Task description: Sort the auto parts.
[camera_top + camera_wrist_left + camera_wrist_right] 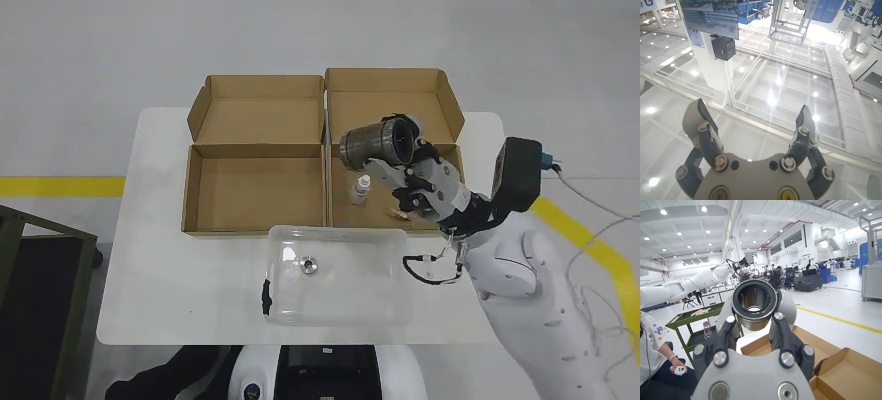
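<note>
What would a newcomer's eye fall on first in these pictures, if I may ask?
The large metal cylinder stands out first, clamped in the right hand over the right cardboard box. Next come the clear bin nearer the robot, with one small metal part inside, and the left hand, open and pointed up at the ceiling.

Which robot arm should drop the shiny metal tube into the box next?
Right. The right gripper is shut on the metal tube and, seen from above, holds it over the right-hand cardboard box. The left gripper is open, empty, pointing up at the ceiling.
</note>
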You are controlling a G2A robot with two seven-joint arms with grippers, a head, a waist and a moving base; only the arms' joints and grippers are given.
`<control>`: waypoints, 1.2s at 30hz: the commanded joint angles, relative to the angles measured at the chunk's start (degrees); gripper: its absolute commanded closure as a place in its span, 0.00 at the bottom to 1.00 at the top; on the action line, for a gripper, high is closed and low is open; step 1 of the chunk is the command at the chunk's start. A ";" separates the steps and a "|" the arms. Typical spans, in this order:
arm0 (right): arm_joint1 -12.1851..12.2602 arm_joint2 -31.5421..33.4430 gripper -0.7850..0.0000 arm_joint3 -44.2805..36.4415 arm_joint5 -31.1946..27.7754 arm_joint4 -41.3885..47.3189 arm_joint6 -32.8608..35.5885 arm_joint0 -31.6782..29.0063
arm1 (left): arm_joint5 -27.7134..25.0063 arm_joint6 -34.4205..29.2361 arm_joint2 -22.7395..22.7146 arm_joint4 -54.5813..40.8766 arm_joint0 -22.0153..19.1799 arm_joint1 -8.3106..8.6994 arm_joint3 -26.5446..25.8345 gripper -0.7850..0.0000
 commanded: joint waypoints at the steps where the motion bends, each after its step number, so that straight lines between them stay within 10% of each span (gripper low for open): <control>1: -0.18 -1.74 1.00 0.55 -0.23 -1.07 1.34 0.23 | 0.00 0.00 0.00 0.00 0.00 0.00 0.00 0.00; 36: -6.44 -25.46 1.00 21.19 13.22 -25.55 16.94 13.86 | 0.00 0.00 0.00 0.00 0.00 0.00 0.00 0.00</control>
